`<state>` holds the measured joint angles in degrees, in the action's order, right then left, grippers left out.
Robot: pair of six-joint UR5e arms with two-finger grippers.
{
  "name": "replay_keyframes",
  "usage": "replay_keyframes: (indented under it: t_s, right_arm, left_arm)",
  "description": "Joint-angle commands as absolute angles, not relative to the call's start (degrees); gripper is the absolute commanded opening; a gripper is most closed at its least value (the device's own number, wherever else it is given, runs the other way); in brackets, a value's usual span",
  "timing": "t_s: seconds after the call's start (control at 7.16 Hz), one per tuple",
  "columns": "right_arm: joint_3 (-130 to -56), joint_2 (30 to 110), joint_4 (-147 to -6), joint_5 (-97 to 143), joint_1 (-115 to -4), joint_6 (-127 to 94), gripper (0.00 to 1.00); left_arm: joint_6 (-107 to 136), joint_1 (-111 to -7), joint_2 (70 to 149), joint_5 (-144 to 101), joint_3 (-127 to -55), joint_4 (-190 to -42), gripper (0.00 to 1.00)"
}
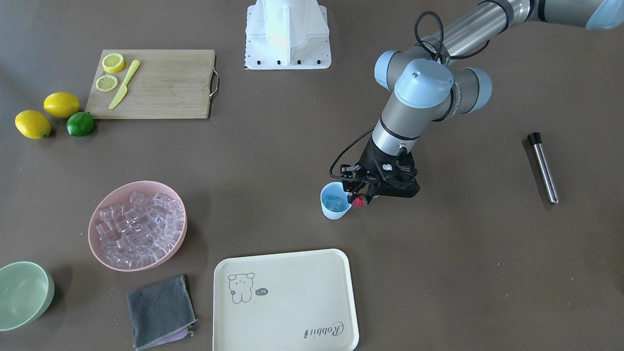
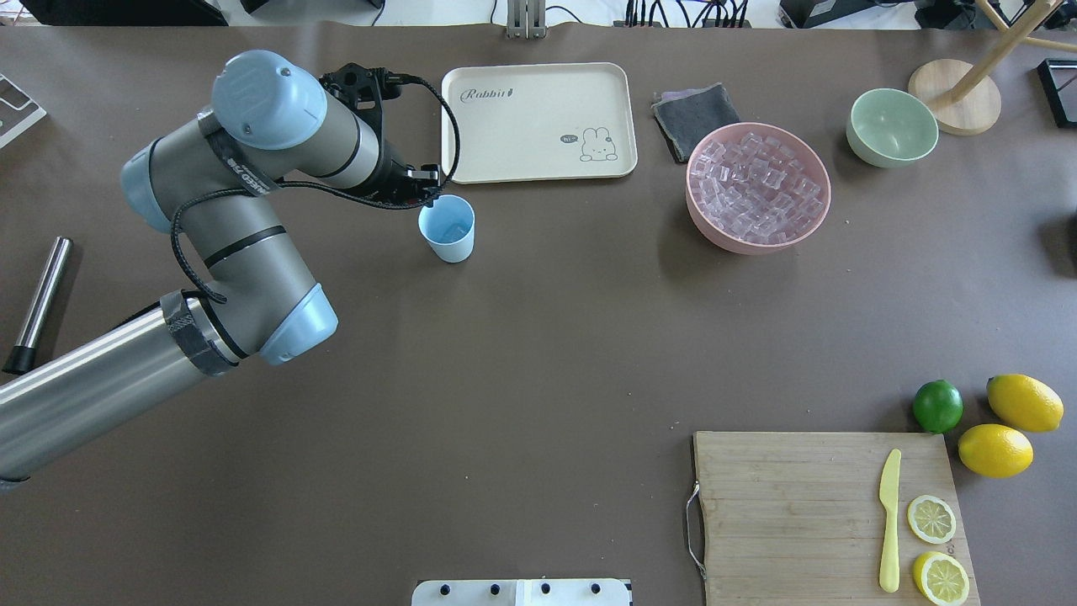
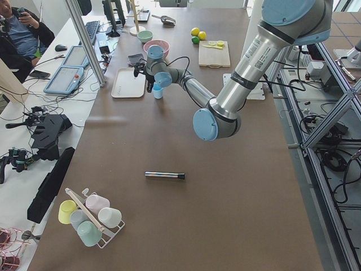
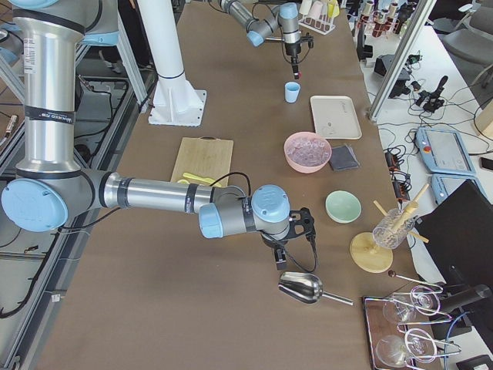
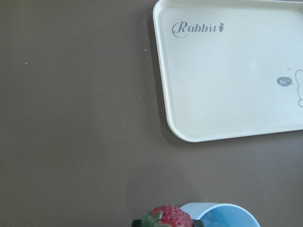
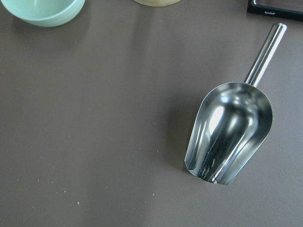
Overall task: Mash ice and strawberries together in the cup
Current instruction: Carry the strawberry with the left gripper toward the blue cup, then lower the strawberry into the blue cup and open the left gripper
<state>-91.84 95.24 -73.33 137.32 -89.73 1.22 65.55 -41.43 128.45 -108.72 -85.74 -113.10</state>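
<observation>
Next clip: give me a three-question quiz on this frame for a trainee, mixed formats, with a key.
1. True or false: the strawberry lies inside the cup.
2. Most of the ice sits in a bowl coloured: A) pink B) green C) yellow.
3. What lies under the right wrist camera?
Key: 1 false, the left gripper holds it outside the rim. 2 A. 3 a metal scoop.
</observation>
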Motion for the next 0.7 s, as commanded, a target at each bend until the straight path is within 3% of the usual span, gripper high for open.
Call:
replay_keyframes:
  t_s: [0.0,0.14,0.28,0.42,0.56]
  right_arm:
    - [-92.2,95.4,-73.3,137.3,-89.7,1.1,0.99]
    - [-92.2,95.3,-73.3,137.3,-89.7,1.1,0.99]
    - [-92.1,95.2,-73.3,137.3,-89.7,1.1,0.99]
    - [-92.2,95.3,-73.2,137.5,-89.7,1.1,0.99]
    - [-92.3,95.3,-73.2,137.6,-89.7,1.1,0.99]
  left_arm:
    - [70.8,-39.6,131.5,-106.3,-85.2,-113.0,0.25]
    - [71.4,-38.6,131.7,-106.2,-84.7,-112.8,0.26]
    - [71.5,-38.6,131.5,-106.0,-84.6,-112.7,0.38]
    - [71.5,-38.7,130.8,-106.0,-84.6,-112.7,0.71]
    - [71.1,-39.2,130.5,-106.2,-84.6,-112.7,0.95]
